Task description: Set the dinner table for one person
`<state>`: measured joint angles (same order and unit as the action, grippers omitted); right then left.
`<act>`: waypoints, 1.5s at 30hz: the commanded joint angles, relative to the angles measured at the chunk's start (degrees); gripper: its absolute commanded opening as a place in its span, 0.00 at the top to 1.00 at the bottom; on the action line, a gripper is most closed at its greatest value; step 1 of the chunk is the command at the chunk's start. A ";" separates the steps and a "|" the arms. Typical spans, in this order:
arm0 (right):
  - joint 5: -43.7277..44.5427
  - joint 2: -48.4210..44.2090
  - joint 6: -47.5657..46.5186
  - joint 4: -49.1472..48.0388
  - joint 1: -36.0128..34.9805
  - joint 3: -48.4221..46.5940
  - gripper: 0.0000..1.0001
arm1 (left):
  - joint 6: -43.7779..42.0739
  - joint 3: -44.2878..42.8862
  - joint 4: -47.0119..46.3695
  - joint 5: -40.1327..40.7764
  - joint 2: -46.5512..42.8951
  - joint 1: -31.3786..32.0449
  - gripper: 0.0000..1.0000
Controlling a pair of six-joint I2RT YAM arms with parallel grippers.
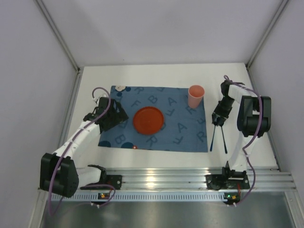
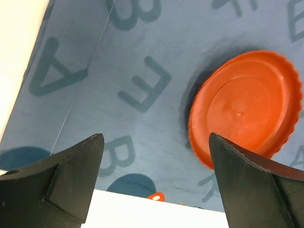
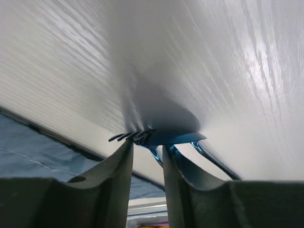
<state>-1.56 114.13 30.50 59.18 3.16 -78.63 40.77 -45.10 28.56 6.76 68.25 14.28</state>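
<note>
A red plate (image 1: 148, 120) lies in the middle of the blue lettered mat (image 1: 183, 137) on the white dinner table (image 1: 237, 156). A pink cup (image 1: 195, 96) stands at the mat's far right corner. My left gripper (image 1: 114, 116) is open and empty above the mat's left part; the left wrist view shows its jaws (image 2: 156, 135) wide apart, the plate (image 2: 247, 104) to their right. My right gripper (image 1: 218, 118) is low over the heads of a dark fork (image 3: 127, 137) and spoon (image 3: 178, 137) on the table right of the mat. Its jaws (image 3: 146, 145) stand a narrow gap apart, the fork's neck between them.
The ribbed silver rail (image 1: 161, 178) runs along the near edge with both arm bases on it. Grey walls close in the far side and both flanks. The two utensil handles (image 1: 212, 138) spread in a V towards the rail.
</note>
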 commanded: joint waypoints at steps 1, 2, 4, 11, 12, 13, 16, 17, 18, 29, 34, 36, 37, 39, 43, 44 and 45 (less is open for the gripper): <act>2.53 1.37 -2.64 -13.13 -0.26 -3.72 0.66 | -0.52 -4.46 -3.68 -0.79 1.44 -0.13 0.03; 2.44 0.75 -3.08 -12.60 -0.43 -4.42 0.58 | -0.61 -4.82 -3.86 -1.05 2.23 -0.13 0.03; 1.83 -1.97 -4.39 -10.67 -0.87 -4.69 0.48 | -0.61 -5.78 -4.30 -1.31 2.94 -0.13 0.03; 6.91 -18.57 -3.35 -8.47 -1.22 3.64 0.41 | -0.34 -8.07 -6.05 -2.81 6.28 0.04 0.04; 7.45 -20.94 -3.17 -8.20 -1.22 4.53 0.42 | -0.52 -8.25 -6.06 -2.98 6.54 0.22 0.04; 7.80 -21.83 -3.08 -7.85 -1.22 5.41 0.42 | -0.52 -8.42 -6.06 -2.99 6.72 0.48 0.04; 9.91 -22.46 -3.08 -7.85 -1.14 8.66 0.43 | -0.70 -8.78 -6.06 -3.34 6.90 1.01 0.04; 10.26 -22.11 -2.99 -8.02 -0.79 9.80 0.45 | -0.78 -8.60 -6.06 -3.34 6.81 1.18 0.04; 10.26 -21.15 -2.73 -8.55 -0.52 10.42 0.46 | -0.78 -8.51 -5.71 -3.42 6.64 1.27 0.04; 10.88 -10.33 -2.73 -15.05 4.22 10.25 0.56 | -1.66 -7.28 -1.32 -2.38 1.37 1.54 0.04; 11.14 -7.26 -2.82 -17.95 5.37 12.44 0.68 | -1.75 -7.28 0.18 -1.05 -0.57 1.54 0.04; 11.23 -6.55 -3.16 -19.00 5.45 13.67 0.78 | -1.75 -7.63 1.32 -0.44 -1.18 1.54 0.04; 11.32 -6.37 -3.25 -19.19 5.45 14.20 0.82 | -1.66 -7.63 1.67 -0.26 -1.27 1.54 0.04; 11.58 -6.20 -3.43 -19.28 5.45 14.29 0.93 | -1.75 -7.72 2.73 0.26 -1.89 1.54 0.04; 11.23 -8.21 -3.52 -18.66 5.37 13.33 1.00 | -0.52 -7.02 3.87 -0.08 -2.77 1.54 0.04; 11.58 -9.70 -3.34 -18.31 5.37 12.98 1.00 | -0.35 -6.76 3.96 -0.17 -2.94 1.54 0.04; 11.84 -10.49 -3.34 -17.26 5.19 12.54 1.00 | -0.26 -6.67 4.31 -0.26 -3.12 1.54 0.04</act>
<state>7.29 103.98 27.03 45.63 7.68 -66.98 40.21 -51.55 31.68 5.87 67.16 15.68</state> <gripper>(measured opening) 0.016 0.963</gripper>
